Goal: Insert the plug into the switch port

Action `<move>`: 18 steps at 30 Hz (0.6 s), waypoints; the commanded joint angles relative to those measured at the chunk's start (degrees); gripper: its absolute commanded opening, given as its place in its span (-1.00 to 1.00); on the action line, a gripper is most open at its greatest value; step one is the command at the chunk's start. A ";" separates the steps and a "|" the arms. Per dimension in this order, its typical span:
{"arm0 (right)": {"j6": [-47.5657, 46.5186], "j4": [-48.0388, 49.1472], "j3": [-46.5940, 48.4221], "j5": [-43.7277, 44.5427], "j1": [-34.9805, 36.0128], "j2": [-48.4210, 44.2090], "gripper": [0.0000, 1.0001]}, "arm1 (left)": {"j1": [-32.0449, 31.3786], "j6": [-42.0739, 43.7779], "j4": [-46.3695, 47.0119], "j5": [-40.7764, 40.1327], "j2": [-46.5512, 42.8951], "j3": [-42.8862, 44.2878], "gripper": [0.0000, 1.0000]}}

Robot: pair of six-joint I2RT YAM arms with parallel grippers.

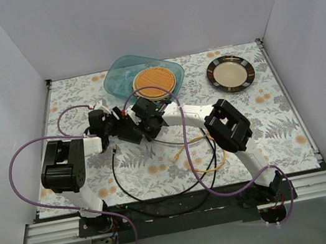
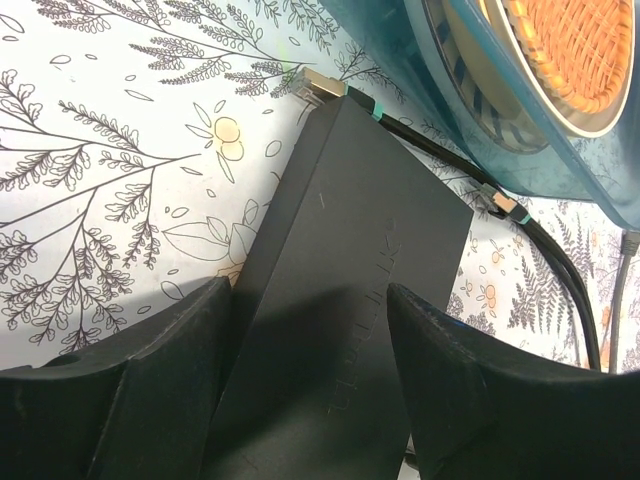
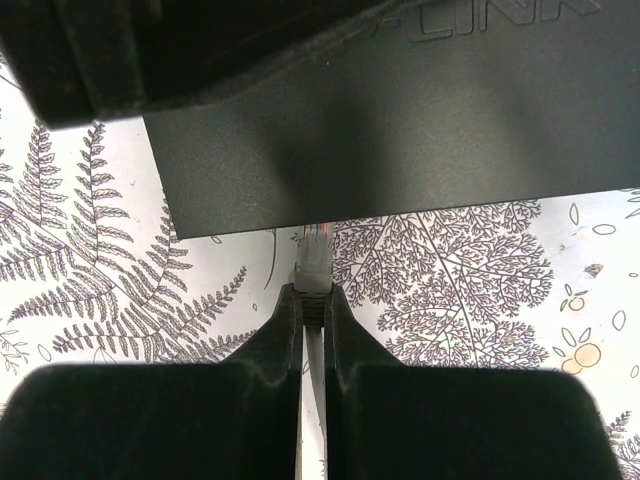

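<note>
The switch (image 2: 340, 250) is a flat matte-black box lying on the fern-print cloth. My left gripper (image 2: 308, 295) is open over it, with one finger above its top face. In the right wrist view the switch (image 3: 400, 130) fills the top. My right gripper (image 3: 313, 293) is shut on a clear plug (image 3: 313, 265) with a white cable. The plug's tip points at the switch's near edge and just reaches under it. The sockets are hidden from this angle. In the top view both grippers (image 1: 110, 128) (image 1: 147, 121) meet at the switch (image 1: 128, 132).
A blue tray (image 1: 146, 77) holding a woven orange mat stands just behind the grippers. A dark-rimmed plate (image 1: 230, 73) is at the back right. Black (image 1: 162, 188) and yellow (image 1: 203, 153) cables loop across the front. A metal plug (image 2: 322, 84) on a black cable lies at the switch's far end.
</note>
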 commanded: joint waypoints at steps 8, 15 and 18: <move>2.68 29.79 6.90 1.82 0.20 -0.99 -0.97 | -8.12 -4.33 -8.36 12.65 -0.41 -3.43 0.18; 2.16 27.61 13.40 0.06 0.20 2.26 -0.97 | -10.05 -4.86 -8.36 12.03 -0.85 -2.99 0.18; 1.89 27.07 15.07 -1.26 0.20 3.31 -0.97 | -10.49 -4.43 -8.36 12.03 -1.46 -2.64 0.18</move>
